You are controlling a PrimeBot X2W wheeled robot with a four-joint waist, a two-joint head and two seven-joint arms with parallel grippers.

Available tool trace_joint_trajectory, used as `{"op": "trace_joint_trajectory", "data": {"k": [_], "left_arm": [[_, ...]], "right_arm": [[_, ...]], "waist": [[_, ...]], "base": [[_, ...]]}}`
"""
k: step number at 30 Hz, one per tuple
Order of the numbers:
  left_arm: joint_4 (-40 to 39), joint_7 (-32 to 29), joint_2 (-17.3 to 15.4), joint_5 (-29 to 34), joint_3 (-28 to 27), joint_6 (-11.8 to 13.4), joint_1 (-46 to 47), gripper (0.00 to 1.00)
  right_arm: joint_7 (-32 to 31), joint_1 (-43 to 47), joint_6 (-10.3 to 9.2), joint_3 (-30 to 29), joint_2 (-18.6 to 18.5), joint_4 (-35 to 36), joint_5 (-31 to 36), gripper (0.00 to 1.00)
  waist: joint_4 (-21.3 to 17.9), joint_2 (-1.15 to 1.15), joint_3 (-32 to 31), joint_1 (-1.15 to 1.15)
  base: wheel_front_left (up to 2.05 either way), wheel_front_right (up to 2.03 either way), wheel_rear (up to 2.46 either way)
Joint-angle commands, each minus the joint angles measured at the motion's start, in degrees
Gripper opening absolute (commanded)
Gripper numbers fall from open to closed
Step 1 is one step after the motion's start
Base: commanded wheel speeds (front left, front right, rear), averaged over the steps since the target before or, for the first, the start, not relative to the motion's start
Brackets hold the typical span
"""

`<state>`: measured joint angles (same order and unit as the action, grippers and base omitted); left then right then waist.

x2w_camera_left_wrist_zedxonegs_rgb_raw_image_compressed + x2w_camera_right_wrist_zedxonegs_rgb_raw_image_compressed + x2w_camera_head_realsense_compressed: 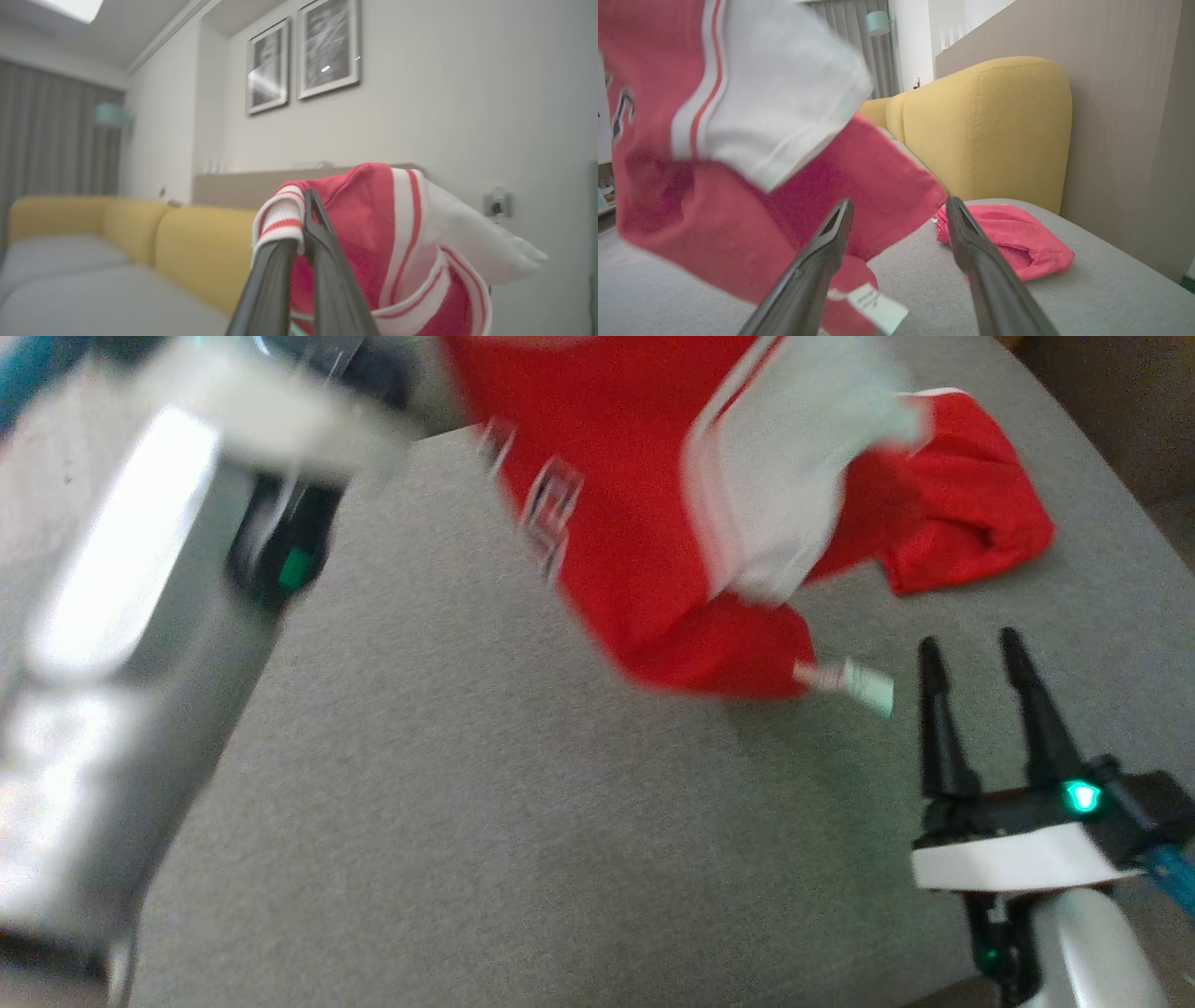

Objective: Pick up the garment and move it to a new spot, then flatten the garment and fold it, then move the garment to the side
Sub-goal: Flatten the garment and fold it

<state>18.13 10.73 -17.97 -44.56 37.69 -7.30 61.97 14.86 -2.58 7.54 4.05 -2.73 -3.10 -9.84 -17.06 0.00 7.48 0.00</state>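
The garment [644, 513] is a red shirt with white sleeves, white stripes and lettering. It hangs in the air from the top of the head view, and its lowest fold and white tag [854, 683] reach the grey seat [485, 821]. In the left wrist view my left gripper [306, 219] is shut on the garment's [369, 219] striped collar edge, and the cloth drapes over the fingers. My right gripper [969, 649] stands open low at the right, just right of the tag, with nothing between its fingers. In the right wrist view the garment [738, 186] hangs just beyond the right gripper [900, 205].
My blurred left forearm [140, 616] covers the left of the head view. A crumpled red piece of cloth [971, 513] lies on the seat at the far right; I cannot tell whether it belongs to the held garment. Yellow backrests [985, 130] border the seat.
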Motion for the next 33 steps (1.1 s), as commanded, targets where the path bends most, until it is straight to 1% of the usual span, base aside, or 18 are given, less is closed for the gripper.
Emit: {"op": "trace_joint_trajectory", "data": {"k": [1,4,5,6,7,9,12,14,17,19,20,22,24,26,28,29,30,33], "left_arm": [[-2.0,-0.7,-6.0,-3.4,-3.7,0.8,-7.4,0.0],[-0.8,0.1,-10.9,-6.3,-5.7,2.2,-18.1,0.0],[0.5,0.6,-11.8,-7.4,-6.6,2.8,-21.1,0.39],[0.5,0.6,-11.8,-7.4,-6.6,2.8,-21.1,0.39],[2.2,1.2,-12.7,-7.9,-7.3,3.5,-23.6,1.0],[5.4,2.6,-13.8,-7.9,-8.9,4.8,-27.0,1.0],[7.6,3.9,-14.8,-4.7,-10.3,6.3,-29.5,1.0],[6.7,4.2,-14.8,-0.9,-11.5,7.4,-29.9,1.0],[2.0,4.2,-14.7,7.5,-13.1,8.4,-29.9,1.0],[-1.1,4.2,-14.8,13.5,-12.2,7.9,-29.2,1.0],[-2.4,4.2,-14.8,15.8,-11.3,7.1,-28.5,1.0],[-3.9,4.3,-14.7,18.8,-9.1,4.6,-26.3,1.0],[-4.4,3.6,-14.9,21.2,-5.5,1.9,-22.6,1.0],[-4.7,1.1,-15.3,23.5,-0.2,0.3,-17.9,1.0],[-5.1,-2.3,-15.5,23.6,6.8,-0.1,-13.0,1.0],[-5.9,-3.8,-16.1,23.0,11.7,-0.1,-10.2,1.0],[-6.4,-5.3,-16.8,21.9,16.5,-0.1,-7.3,1.0],[-6.7,-8.8,-18.2,17.5,27.9,-0.2,1.3,1.0]], "right_arm": [[0.1,-0.7,-0.05,-0.7,-0.1,2.7,0.6,1.0],[0.1,-0.9,-0.05,-3.5,-0.1,3.5,0.9,1.0],[0.1,-1.0,-0.05,-4.2,-0.1,3.5,1.1,1.0],[0.1,-1.0,-0.05,-4.2,-0.1,3.5,1.1,1.0],[0.1,-1.3,-0.05,-4.6,-0.1,3.6,1.3,1.0],[0.1,-1.8,-0.05,-4.7,-0.1,3.5,1.6,1.0],[0.1,-2.6,-0.05,-4.6,-0.1,3.5,1.8,1.0],[0.1,-2.9,-0.05,-4.7,-0.1,3.5,1.8,1.0],[0.1,-3.4,-0.05,-4.3,-0.1,3.4,2.0,1.0],[0.1,-3.7,-0.05,-3.9,-0.1,3.4,2.2,1.0],[0.1,-3.9,-0.05,-3.8,-0.1,3.3,2.3,1.0],[0.1,-4.3,-0.05,-3.4,-0.1,3.3,2.4,1.0],[0.1,-4.9,-0.05,-2.7,-0.1,3.3,2.6,1.0],[0.1,-5.6,-0.05,-1.8,-0.1,3.3,2.7,1.0],[0.1,-6.2,-0.05,-0.8,-0.1,3.4,2.6,1.0],[0.1,-6.5,-0.05,-0.3,-0.1,3.5,2.4,1.0],[0.1,-6.8,-0.05,0.1,-0.1,3.5,2.2,1.0],[0.1,-7.6,-0.05,1.1,-0.1,3.6,1.1,1.0]], "waist": [[1.9,0.0,0.8,0.0],[3.3,0.0,2.6,0.0],[3.8,0.0,3.2,0.0],[3.8,0.0,3.2,0.0],[4.1,0.0,3.7,0.0],[4.4,0.0,4.7,0.0],[4.9,0.0,5.9,0.0],[5.4,0.0,6.6,0.0],[5.9,0.0,7.5,0.0],[6.0,0.0,7.9,0.0],[6.0,0.0,8.1,0.0],[6.0,0.0,8.7,0.0],[5.5,0.0,9.5,0.0],[4.7,0.0,10.5,0.0],[3.6,0.0,11.6,0.0],[2.9,0.0,12.3,0.0],[2.1,0.0,12.9,0.0],[-0.3,0.0,15.1,0.0]], "base": [[0.0,0.0,0.0],[0.0,0.0,0.0],[0.0,0.0,0.0],[0.0,0.0,0.0],[0.0,0.0,0.0],[0.0,0.0,0.0],[0.0,0.0,0.0],[0.0,0.0,0.0],[0.0,0.0,0.0],[0.0,0.0,0.0],[0.0,0.0,0.0],[0.0,0.0,0.0],[0.0,0.0,0.0],[0.0,0.0,0.0],[0.0,0.0,0.0],[0.0,0.0,0.0],[0.0,0.0,0.0],[0.0,0.0,0.0]]}}
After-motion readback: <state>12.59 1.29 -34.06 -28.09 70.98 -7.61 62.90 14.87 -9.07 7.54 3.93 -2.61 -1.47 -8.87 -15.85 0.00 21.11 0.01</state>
